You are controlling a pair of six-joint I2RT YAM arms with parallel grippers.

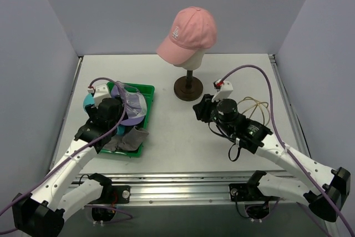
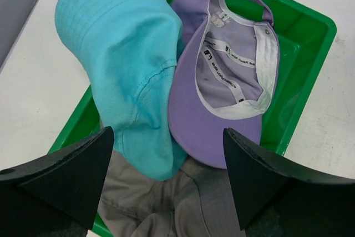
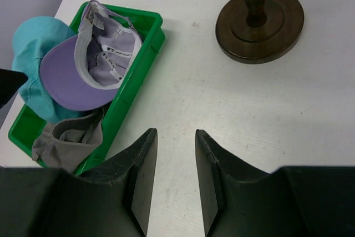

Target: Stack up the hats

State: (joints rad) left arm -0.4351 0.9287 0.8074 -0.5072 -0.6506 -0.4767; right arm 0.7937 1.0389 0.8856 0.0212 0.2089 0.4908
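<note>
2 empty grippers, 4 hats.
The left gripper [image 2: 168,137] gapes wide just above the teal bucket hat [image 2: 122,65], upturned lavender cap [image 2: 222,81] and grey bucket hat [image 2: 166,203] in the green tray [image 2: 310,31]; the right gripper [image 3: 175,134], narrowly parted, hangs over the table [image 3: 249,115]. Only the top view shows the pink cap [image 1: 188,31] on the mannequin head [image 1: 194,58].

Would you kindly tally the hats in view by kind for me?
Baseball caps: 2 (pink fabric baseball cap, lavender fabric baseball cap)
Bucket hats: 2 (teal fabric bucket hat, grey fabric bucket hat)
Total: 4
</note>
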